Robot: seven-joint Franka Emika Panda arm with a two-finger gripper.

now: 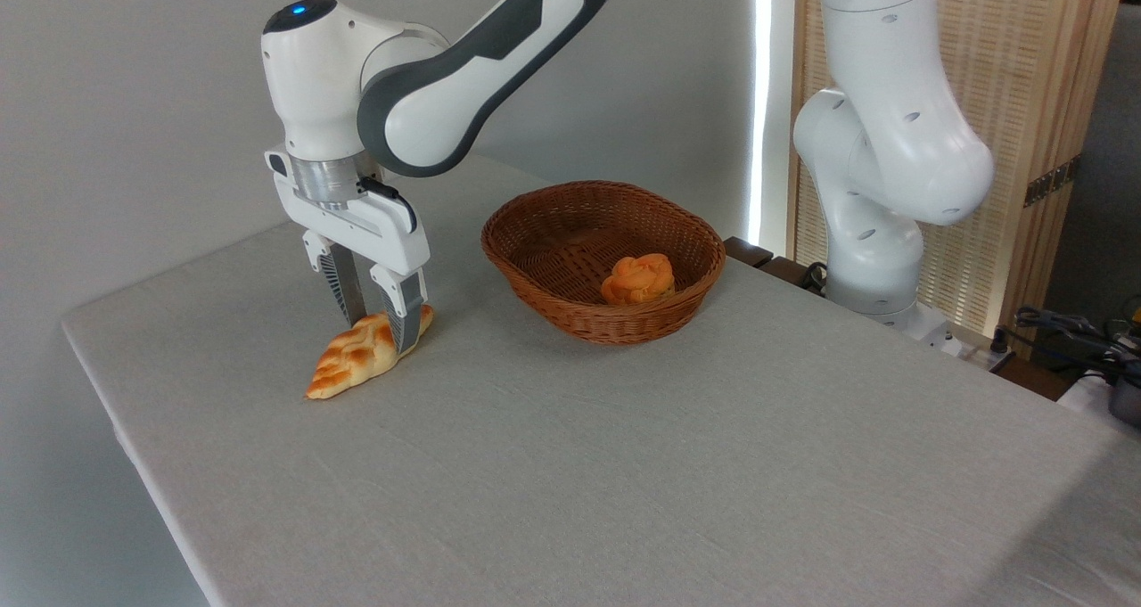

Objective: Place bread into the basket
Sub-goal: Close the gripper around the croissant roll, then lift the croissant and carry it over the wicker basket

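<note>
The gripper [381, 329] is seen lowered over the bread [365, 357] on the cloth-covered desk [624, 464], its two fingers set widely apart and straddling the upper, right-hand part of the braided loaf. The near finger [406, 317] is positioned beside the loaf's front side, while the far finger [343, 291] is placed behind it; whether a firm hold has been made cannot be told, as the loaf is shown lying on the desk surface. The bread is positioned directly beneath the gripper, with its pointed lower end extended down and to the left of the fingers and its other tip showing just to the right of the near finger. The basket [570, 313] is located to the right of the gripper and well apart from it, resting on the desk. A small round orange bun [637, 279] is held inside the basket, toward its right side. The white arm [446, 81] is seen reaching in from the upper right, with a blue light shown on top of its wrist housing. The arm's base column [891, 161] is stood beyond the basket, farther right.
</note>
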